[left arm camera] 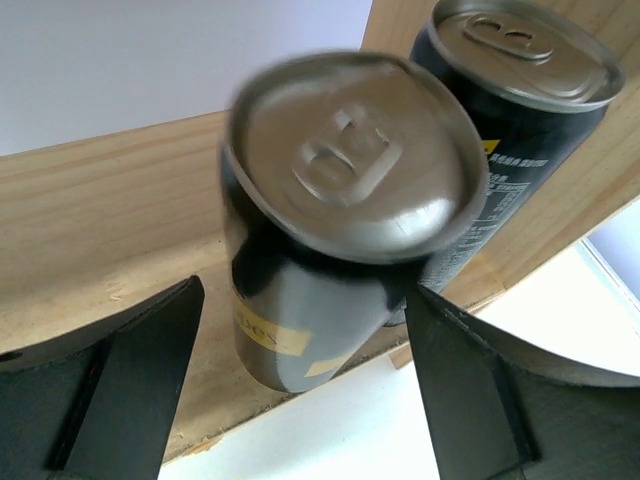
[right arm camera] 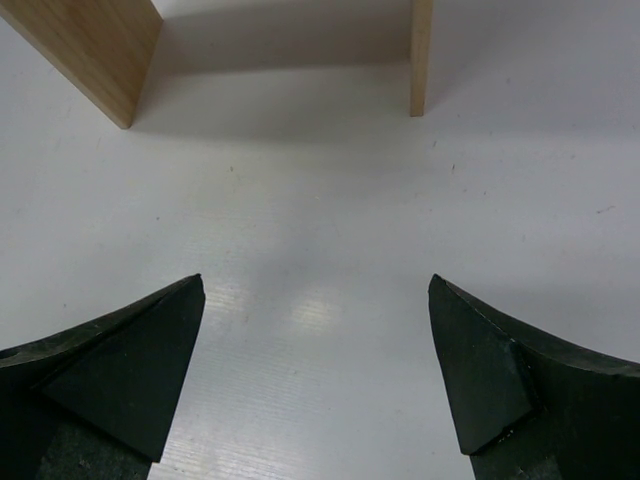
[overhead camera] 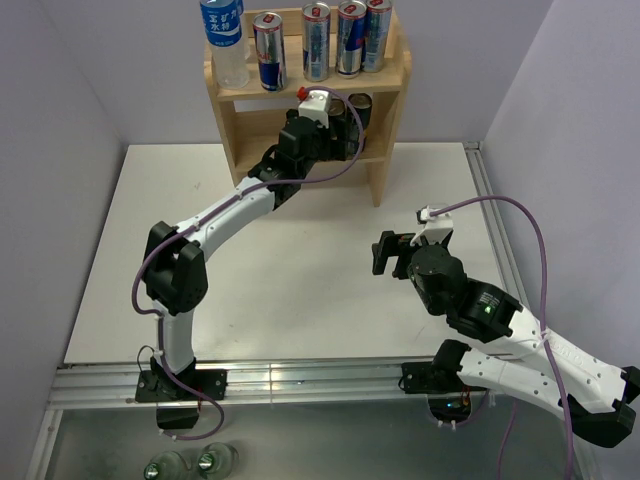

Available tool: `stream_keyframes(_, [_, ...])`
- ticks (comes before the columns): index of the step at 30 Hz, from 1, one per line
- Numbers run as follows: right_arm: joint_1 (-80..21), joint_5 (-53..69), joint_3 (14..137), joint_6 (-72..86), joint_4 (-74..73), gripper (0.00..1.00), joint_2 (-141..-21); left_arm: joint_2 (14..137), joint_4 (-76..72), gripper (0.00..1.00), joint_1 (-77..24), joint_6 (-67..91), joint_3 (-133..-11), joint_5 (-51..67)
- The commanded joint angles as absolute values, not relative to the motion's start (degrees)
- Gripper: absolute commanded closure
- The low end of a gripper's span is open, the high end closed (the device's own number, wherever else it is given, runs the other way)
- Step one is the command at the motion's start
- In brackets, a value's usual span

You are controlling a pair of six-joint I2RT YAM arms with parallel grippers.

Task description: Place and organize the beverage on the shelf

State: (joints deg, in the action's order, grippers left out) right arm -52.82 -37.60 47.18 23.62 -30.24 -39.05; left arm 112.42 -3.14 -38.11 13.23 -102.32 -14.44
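Black can on lower tier of shelf, axis near upright, between parted jaws of left pincer, touching neither; second can at 1 o'clock; right pincer agape, well off at 5 o'clock.

Wooden two-tier shelf at far edge of table. Top tier: water bottle, four blue-silver cans, upright in a row. Lower tier: black can, blurred, just beside second black can.
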Motion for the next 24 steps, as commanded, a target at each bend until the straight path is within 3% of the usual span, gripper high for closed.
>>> stream_keyframes(1, [-52.30, -37.70, 46.41, 24.35, -29.09, 0.00, -38.41, 109.95, -5.19, 0.12, -36.83, 15.21, -100.46, -15.91])
stream_keyframes(24, [-52.38, -36.74, 51.22, 25.23, -27.60, 0.00, -41.39, 94.76, -0.71, 0.13, -39.28, 17.49, -85.09, -12.92])
